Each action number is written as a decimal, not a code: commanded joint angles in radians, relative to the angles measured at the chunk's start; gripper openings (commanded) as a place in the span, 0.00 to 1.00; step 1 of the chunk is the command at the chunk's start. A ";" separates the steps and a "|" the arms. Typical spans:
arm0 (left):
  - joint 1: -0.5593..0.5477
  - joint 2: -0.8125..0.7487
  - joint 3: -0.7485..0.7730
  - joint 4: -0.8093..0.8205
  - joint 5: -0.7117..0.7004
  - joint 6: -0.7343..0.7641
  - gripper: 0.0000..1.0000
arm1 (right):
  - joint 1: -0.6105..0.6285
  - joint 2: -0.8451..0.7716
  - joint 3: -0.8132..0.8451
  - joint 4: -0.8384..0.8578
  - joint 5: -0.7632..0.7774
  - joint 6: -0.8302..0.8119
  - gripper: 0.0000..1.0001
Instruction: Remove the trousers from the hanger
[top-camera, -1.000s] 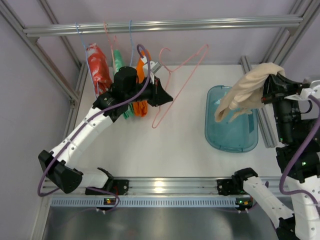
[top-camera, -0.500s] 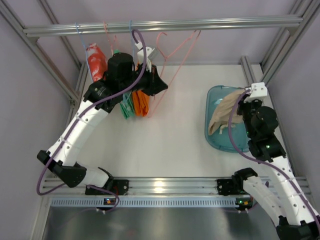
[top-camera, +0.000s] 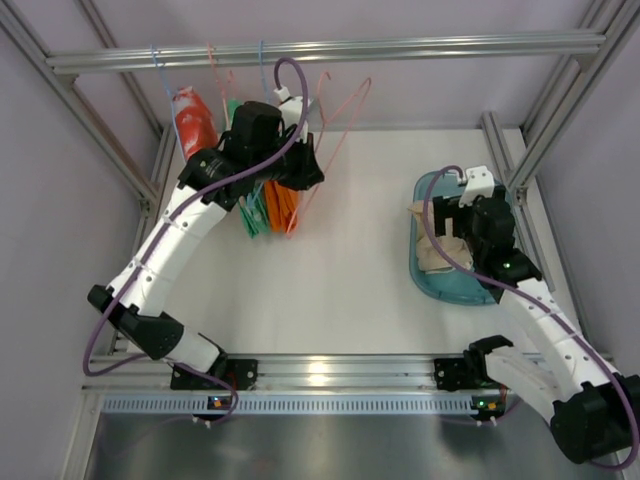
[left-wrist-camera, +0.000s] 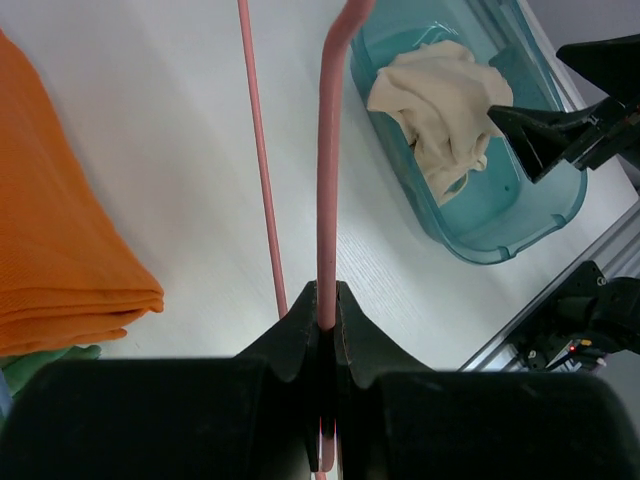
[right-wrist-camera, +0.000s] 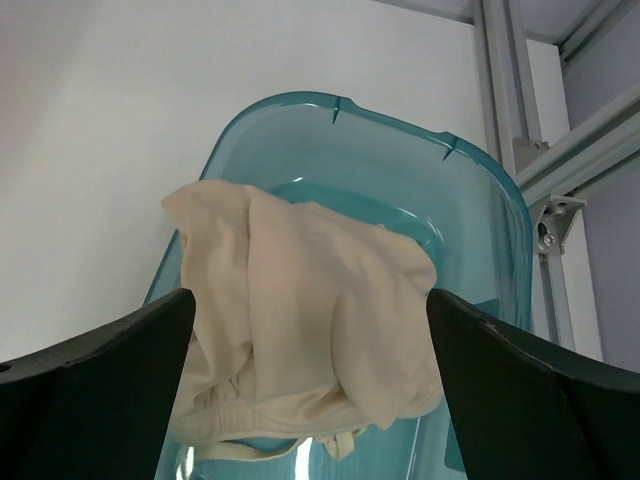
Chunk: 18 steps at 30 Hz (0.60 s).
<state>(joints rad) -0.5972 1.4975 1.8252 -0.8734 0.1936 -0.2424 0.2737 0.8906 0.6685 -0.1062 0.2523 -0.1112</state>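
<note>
Lab bench — aluminium frame

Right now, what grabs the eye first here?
The beige trousers lie crumpled in the teal tub on the right, the right gripper open over them. At back left, the left gripper pinches a bare pink hanger beside the hanging orange trousers.

The left arm is rising from its base at the near edge of the table and arching toward the far-left corner, elbow bowing outward. Its left gripper is pinching the wire of the pink hanger between closed fingers. The right arm is reaching along the right edge, wrist angling downward, and the right gripper is holding its fingers wide apart.
</note>
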 joint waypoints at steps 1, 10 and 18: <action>-0.004 0.009 0.084 0.010 -0.062 -0.034 0.00 | -0.018 -0.036 0.081 0.005 -0.093 0.034 0.99; -0.004 0.089 0.192 0.013 -0.131 -0.106 0.00 | -0.019 -0.079 0.195 -0.039 -0.395 0.094 0.99; -0.003 0.121 0.249 0.024 -0.172 -0.230 0.00 | 0.008 -0.058 0.264 0.144 -0.686 0.376 0.92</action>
<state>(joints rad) -0.5972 1.6218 1.9972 -0.8928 0.0654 -0.4084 0.2707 0.8196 0.8677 -0.0959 -0.2783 0.1055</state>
